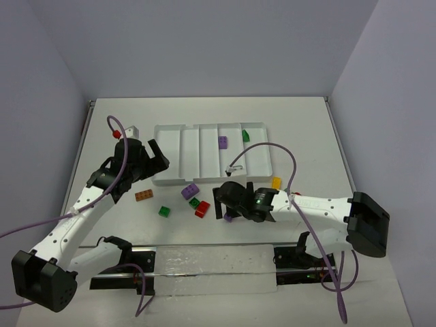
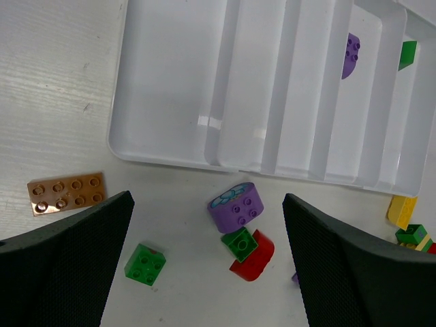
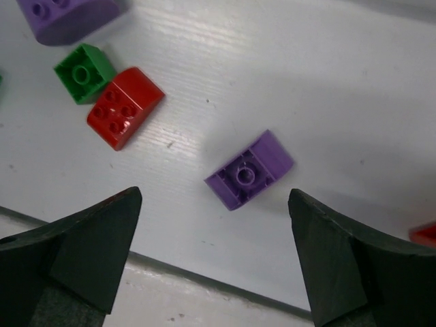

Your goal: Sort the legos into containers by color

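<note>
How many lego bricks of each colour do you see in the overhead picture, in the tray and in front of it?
Purple studded plastic bricks: 3
Green studded plastic bricks: 3
Red studded plastic brick: 1
Yellow studded plastic brick: 1
Orange-brown flat plastic plate: 1
Total: 9; the white right arm may hide more.

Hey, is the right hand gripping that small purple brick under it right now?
No, the purple brick lies on the table in the gap of the open right hand, touching neither finger.

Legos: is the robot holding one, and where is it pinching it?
Nothing is held. Both arms' jaws stand open and empty; the right jaws hang above a purple brick.
</note>
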`<state>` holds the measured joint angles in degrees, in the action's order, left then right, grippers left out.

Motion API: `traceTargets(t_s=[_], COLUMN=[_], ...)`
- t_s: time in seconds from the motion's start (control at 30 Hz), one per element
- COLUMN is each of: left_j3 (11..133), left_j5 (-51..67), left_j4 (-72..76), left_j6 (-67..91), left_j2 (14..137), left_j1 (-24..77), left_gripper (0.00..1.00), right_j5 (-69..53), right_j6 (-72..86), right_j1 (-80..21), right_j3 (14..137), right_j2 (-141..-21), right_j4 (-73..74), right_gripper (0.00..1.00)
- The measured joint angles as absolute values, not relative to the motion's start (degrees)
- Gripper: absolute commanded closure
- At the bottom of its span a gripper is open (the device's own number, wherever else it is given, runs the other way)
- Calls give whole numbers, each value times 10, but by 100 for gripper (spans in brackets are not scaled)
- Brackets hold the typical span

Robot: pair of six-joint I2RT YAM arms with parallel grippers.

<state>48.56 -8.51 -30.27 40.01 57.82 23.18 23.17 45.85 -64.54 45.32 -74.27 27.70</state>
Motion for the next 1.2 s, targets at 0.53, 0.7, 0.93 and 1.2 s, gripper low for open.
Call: traceTargets(t_s=[0.53, 0.7, 0.93, 1.2], left_j3=[482, 482, 482, 482], left_j5=[-85, -85, -86, -86], left_j4=[-310, -310, -311, -311], left_j6=[403, 403, 403, 403], left_j2=[570, 570, 570, 572], left_j1=[232, 232, 232, 232], left_gripper=[1, 1, 1, 1], right_j5=[163, 163, 173, 196], right_j6=[459, 434, 409, 398], right_j1=[-626, -625, -625, -625], right_j3=[443, 478, 516, 524], right_j2=[-856, -896, -937, -943], right_j4=[265, 256, 244, 252], right_gripper=[9, 14, 39, 76])
